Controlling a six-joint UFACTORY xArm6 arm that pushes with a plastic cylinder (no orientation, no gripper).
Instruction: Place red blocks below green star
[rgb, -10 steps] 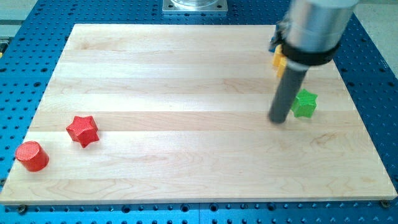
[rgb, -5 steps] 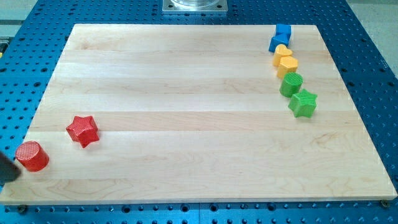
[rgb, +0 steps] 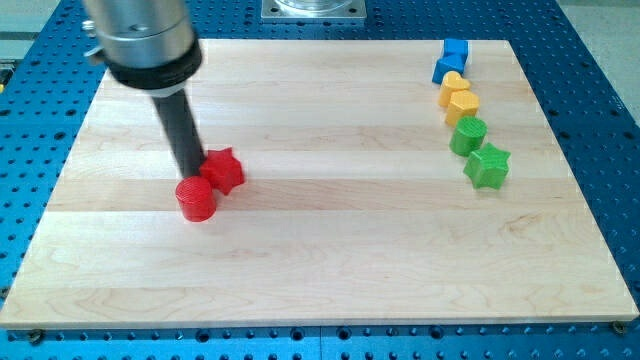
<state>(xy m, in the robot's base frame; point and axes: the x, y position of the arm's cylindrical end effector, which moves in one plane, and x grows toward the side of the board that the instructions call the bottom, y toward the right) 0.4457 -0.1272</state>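
The red star (rgb: 225, 170) and the red cylinder (rgb: 196, 199) lie touching each other left of the board's middle. My tip (rgb: 187, 178) stands just left of the red star and right above the red cylinder, against both. The green star (rgb: 487, 166) lies far off at the view's right, with bare board below it.
A column of blocks runs up from the green star at the view's right: a green cylinder (rgb: 467, 135), two yellow blocks (rgb: 461, 103) (rgb: 451, 84) and two blue blocks (rgb: 455, 53) (rgb: 444, 69). The wooden board (rgb: 320, 280) lies on a blue perforated table.
The red star and red cylinder have moved from the board's lower left toward the middle, up and to the right. My rod went from the view's left edge to beside them.
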